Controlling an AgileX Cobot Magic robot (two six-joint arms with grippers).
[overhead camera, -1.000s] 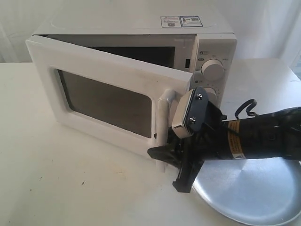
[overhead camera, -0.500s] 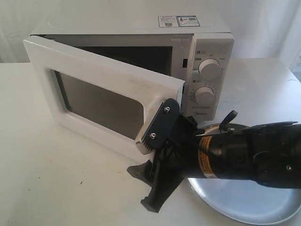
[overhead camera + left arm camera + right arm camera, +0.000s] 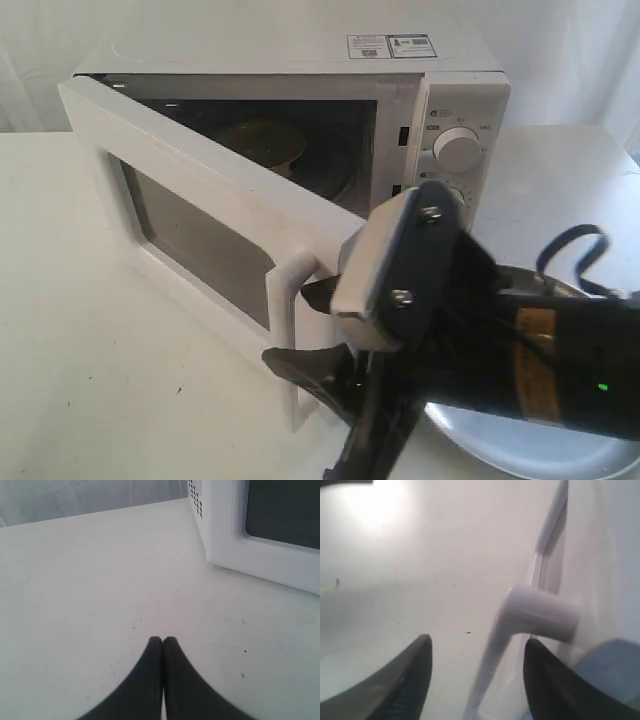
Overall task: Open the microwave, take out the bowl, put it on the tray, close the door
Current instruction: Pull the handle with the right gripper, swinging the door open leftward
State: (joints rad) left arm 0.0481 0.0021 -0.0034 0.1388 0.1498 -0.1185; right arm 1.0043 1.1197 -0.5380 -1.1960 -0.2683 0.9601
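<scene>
Right hand (image 3: pixel 479 641) spread open, straddling the handle (image 3: pixel 285 330) to hook the door (image 3: pixel 190 235) outward; door part open. Bowl (image 3: pixel 262 142) sits inside microwave (image 3: pixel 250 55). Left hand (image 3: pixel 162 641) clenched empty over surface (image 3: pixel 90 580), clear of the door. Tray (image 3: pixel 520 460) sits nearby.

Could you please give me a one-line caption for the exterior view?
Right gripper, open, straddles the handle of the part-open door; the bowl sits inside the microwave.

I see a white microwave (image 3: pixel 300 60) and a white door (image 3: pixel 200 150) with a dark grey window (image 3: pixel 190 235) and a white handle (image 3: pixel 283 330). The bowl (image 3: pixel 262 143) reads dull yellow in the dark cavity. Tray (image 3: pixel 520 452) is silver. My left gripper (image 3: pixel 163 641) and right gripper (image 3: pixel 476 652) are black. Table (image 3: pixel 75 580) is white with a few dark specks.
</scene>
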